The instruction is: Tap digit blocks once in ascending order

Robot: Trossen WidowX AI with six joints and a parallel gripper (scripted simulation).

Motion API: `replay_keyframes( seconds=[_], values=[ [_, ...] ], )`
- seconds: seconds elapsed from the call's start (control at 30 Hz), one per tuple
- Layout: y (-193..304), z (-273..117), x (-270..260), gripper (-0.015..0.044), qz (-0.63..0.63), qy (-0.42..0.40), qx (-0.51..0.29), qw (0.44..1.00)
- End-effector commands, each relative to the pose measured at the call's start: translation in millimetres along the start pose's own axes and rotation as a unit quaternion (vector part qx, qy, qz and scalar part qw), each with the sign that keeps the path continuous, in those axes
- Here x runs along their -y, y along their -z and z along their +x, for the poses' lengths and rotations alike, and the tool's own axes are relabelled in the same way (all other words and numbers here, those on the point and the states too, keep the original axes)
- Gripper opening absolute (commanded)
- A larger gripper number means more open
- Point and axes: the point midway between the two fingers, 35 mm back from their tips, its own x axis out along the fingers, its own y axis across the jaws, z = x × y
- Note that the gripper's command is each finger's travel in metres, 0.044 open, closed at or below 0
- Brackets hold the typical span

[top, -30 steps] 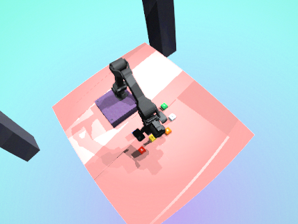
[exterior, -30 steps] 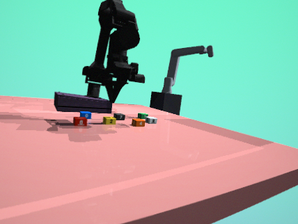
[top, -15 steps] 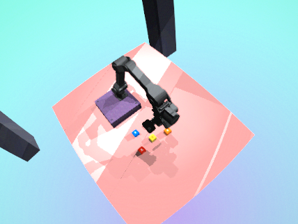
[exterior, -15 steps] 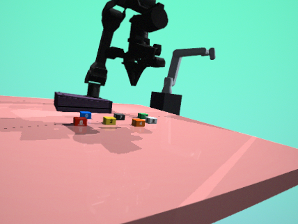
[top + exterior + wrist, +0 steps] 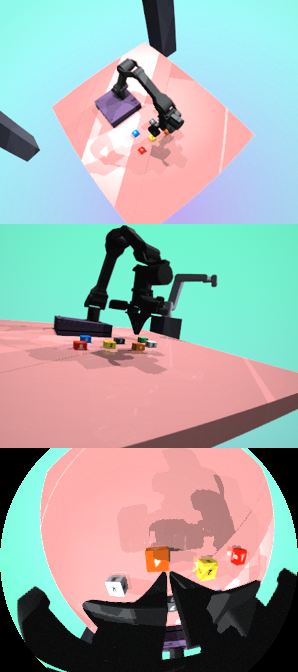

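Nearest the exterior camera, the pink counter (image 5: 150,398) runs bare up to the cluster of digit blocks. Front row, left to right: red block (image 5: 80,345), yellow block (image 5: 109,344) (a "2" shows on its face), orange block (image 5: 138,346), white block (image 5: 151,344). Just behind them sit the blue block (image 5: 85,338), the dark grey block (image 5: 119,341) and the green block (image 5: 143,339); the blue and green blocks' digits are too small to read. All blocks stand apart from one another, flat on the counter. End effector (image 5: 138,328) hangs tips-down above the cluster, off the counter, roughly over the gap between the grey and green blocks, behind the orange one; fingers pinched nearly together, nothing between them. In the wrist view the closed tips point at the orange block (image 5: 157,559), with the white block (image 5: 116,585) to one side and yellow (image 5: 206,568) and red (image 5: 238,555) to the other. Further back, the purple base plate (image 5: 81,325) carries the arm.
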Motion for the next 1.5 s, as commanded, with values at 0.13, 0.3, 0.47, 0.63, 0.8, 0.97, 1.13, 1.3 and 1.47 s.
replay_keyframes(
  seconds=[0.13,0.3,0.47,0.63,0.8,0.97,1.13,1.3,1.47],
  values=[
    [-2,11,-1,0.0020,0.000,-0.002,0.008,1.000],
    [-2,19,-2,0.0020,0.000,-0.002,0.008,1.000],
    [-2,27,-2,0.0020,0.000,-0.002,0.008,1.000],
    [-2,35,-2,0.0020,0.000,-0.002,0.008,1.000],
    [-2,36,-2,0.0020,0.000,-0.002,0.008,1.000],
    [-3,29,-1,0.0020,-0.001,-0.002,0.011,1.000],
    [-1,6,-1,0.0020,0.000,-0.002,0.008,1.000],
    [-3,-18,-2,0.0020,0.000,-0.002,0.008,1.000],
    [0,-75,-1,0.0020,0.000,-0.002,0.008,1.000]
  ],
)
